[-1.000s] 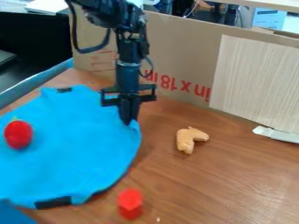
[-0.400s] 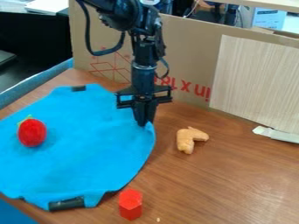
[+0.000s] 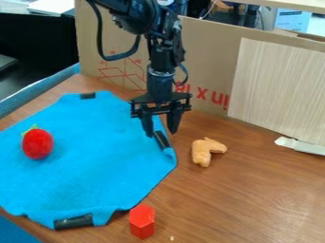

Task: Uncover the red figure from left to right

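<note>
the pincer point(image 3: 161, 135) has just let go: a moment ago its tips were pressed together on the edge of the blue cloth point(image 3: 95, 159), and now they stand spread, with nothing held between them. it is at about two o'clock from the cloth's middle, low over that edge, with a black strip point(image 3: 162, 139) on the cloth showing between the tips.

the cloth itself has slid towards three o'clock since the earliest view, and the round red toy fruit point(image 3: 37, 144) lying on it — over at ten o'clock — has ridden along. the red block point(image 3: 141, 221) has kept its place, upright on the table point(image 3: 254, 199) at about five o'clock from the cloth's middle. nothing lies over it, but the cloth's edge has come up right beside it; whether they touch i can't tell. the tan toy piece point(image 3: 206, 151) out at three o'clock hasn't moved.

if the block is the figure meant, i'd judge it uncovered and the job close to done. the next move is probably to lift the pincer straight up with its tips clear of the cloth. any further pull towards three o'clock could bump the block or drag cloth against it.
</note>
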